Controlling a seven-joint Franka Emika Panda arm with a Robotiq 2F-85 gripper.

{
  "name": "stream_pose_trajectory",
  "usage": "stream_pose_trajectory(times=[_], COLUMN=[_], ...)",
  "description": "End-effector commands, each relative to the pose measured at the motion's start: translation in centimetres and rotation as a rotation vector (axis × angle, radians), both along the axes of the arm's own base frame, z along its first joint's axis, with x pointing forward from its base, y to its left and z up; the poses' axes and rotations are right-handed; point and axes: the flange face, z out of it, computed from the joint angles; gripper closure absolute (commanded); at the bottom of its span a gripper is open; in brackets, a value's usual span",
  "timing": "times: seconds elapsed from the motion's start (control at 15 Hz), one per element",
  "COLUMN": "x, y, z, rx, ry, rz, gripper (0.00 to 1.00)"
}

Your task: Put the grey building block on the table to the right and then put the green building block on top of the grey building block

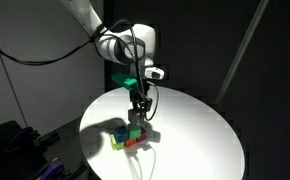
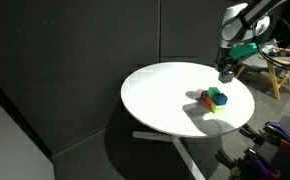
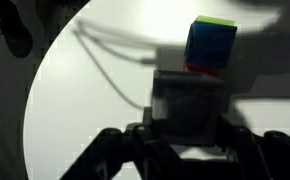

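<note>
In the wrist view my gripper (image 3: 190, 118) is shut on the grey building block (image 3: 190, 95), which looks dark in shadow between the two fingers. Both exterior views show the gripper (image 1: 138, 104) (image 2: 225, 70) hanging a little above the round white table (image 1: 200, 130) (image 2: 155, 95), close to a cluster of blocks. The green building block (image 1: 133, 131) (image 2: 216, 94) sits in that cluster. In the wrist view a blue block (image 3: 210, 45) lies just beyond the held block, with a green edge at its far side.
The cluster also holds a red block (image 1: 135, 144) (image 2: 205, 97) and a yellow-green block (image 1: 117, 138). The table edge (image 3: 45, 90) curves along the left of the wrist view. Dark and grey walls surround the table, and a stand (image 2: 270, 65) is behind it.
</note>
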Motion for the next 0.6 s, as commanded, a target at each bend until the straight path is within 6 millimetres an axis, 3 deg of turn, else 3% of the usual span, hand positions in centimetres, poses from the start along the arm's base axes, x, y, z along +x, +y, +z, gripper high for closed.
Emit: stream_pose_trajectory(times=[0.0,0.53], x=[-1.5,-3.8], y=[-0.8,-3.9], z=[0.7,-1.2], rx=[-0.005,0.019], ry=[0.005,0.039], rz=[0.068,0.171], gripper=[0.68,0.68])
